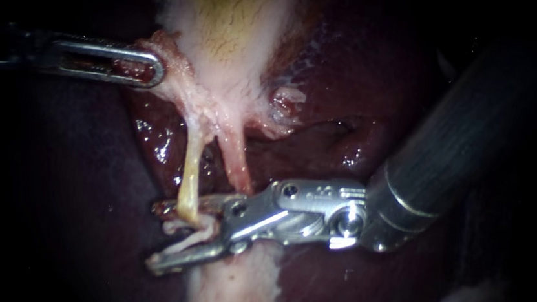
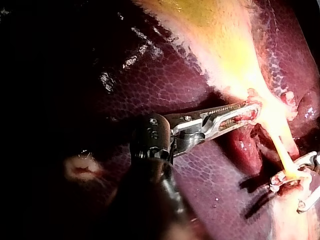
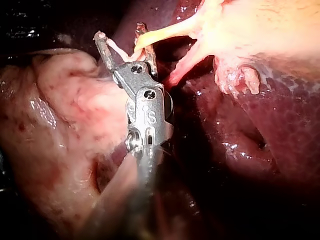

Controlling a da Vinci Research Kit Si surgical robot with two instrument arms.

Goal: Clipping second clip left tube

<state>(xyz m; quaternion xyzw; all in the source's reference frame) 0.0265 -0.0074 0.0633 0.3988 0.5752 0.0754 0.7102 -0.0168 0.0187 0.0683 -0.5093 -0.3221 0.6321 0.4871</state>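
The pale yellow left tube [image 1: 190,170] runs down from the gallbladder's [image 1: 227,24] neck, with the pinker right tube [image 1: 238,161] beside it. My right instrument [image 1: 156,235] comes in from the upper right. Its jaws stand open around the left tube's lower end, one on each side, and a pale, open V-shaped clip sits in them. The right wrist view shows the same open jaws [image 3: 121,32] astride the tube [image 3: 165,31]. My left instrument [image 1: 153,73] is shut on tissue at the gallbladder's neck and holds it to the left, as the left wrist view [image 2: 252,111] also shows.
Dark red liver [image 1: 351,100] surrounds the tubes. A band of pale fatty tissue [image 1: 237,291] lies below the right instrument's jaws. The thick right shaft [image 1: 464,142] fills the upper right. No closed clip shows clearly on either tube.
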